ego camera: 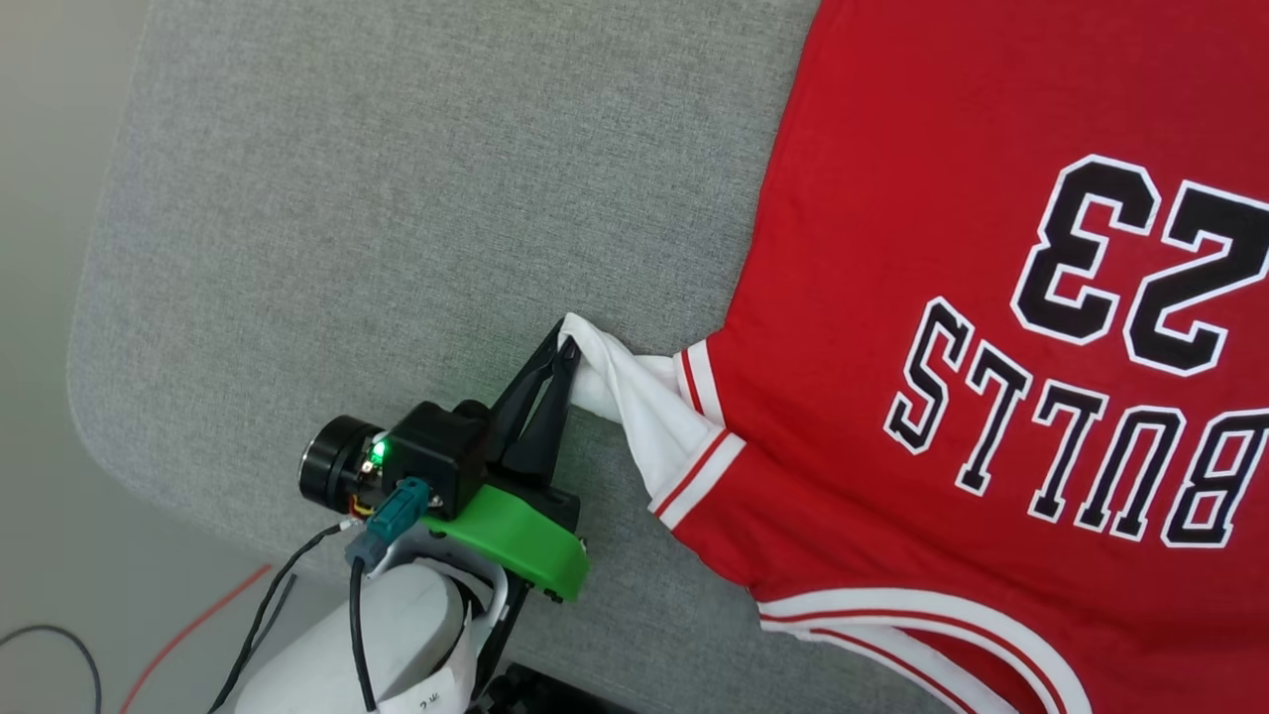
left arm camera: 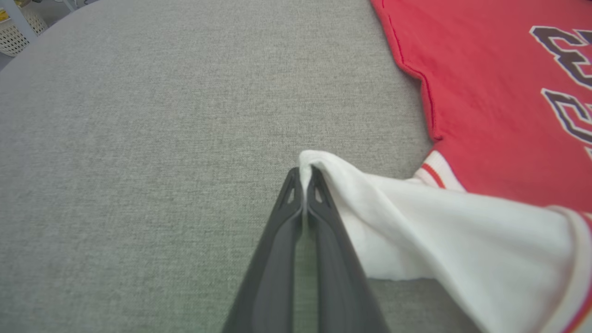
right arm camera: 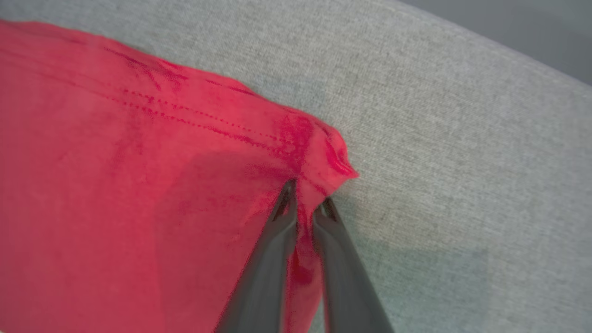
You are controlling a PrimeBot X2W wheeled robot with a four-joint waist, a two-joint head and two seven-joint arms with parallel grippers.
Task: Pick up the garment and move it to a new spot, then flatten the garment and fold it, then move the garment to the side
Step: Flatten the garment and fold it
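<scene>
**Shirt pinched at sleeve and corner: flattening in hand**

The shirt (ego camera: 892, 248) lies mostly flat on the grey padded table (ego camera: 397, 198), lettered face up. Its black "BULLS 23" print (ego camera: 1091, 397) reads upside down in the head view. The red body covers the right part of the table in that view and runs out of frame at the top, right and bottom. One white sleeve (ego camera: 644, 416) is drawn out to the left into a twisted cone, its tip raised a little off the surface.

The left gripper (ego camera: 567, 347) is clamped on the tip of that sleeve — its wrist view shows the two fingers pressed together with a fold of white cloth caught between them. The right gripper (right arm camera: 307, 199) is closed on a red, stitched corner of the shirt, with a small bunch of cloth pinched between its fingers and bare table just beyond. Which corner that is, I cannot tell.

By the look of it, the shirt is already at its spot and the flattening step is under way, with no fold begun. The sleeve is bunched rather than spread. The next move likely calls for easing it outward and down until it lies flat, then letting go close to the surface. The pull should be gentle — a hard tug could drag the body and wrinkle it.
</scene>
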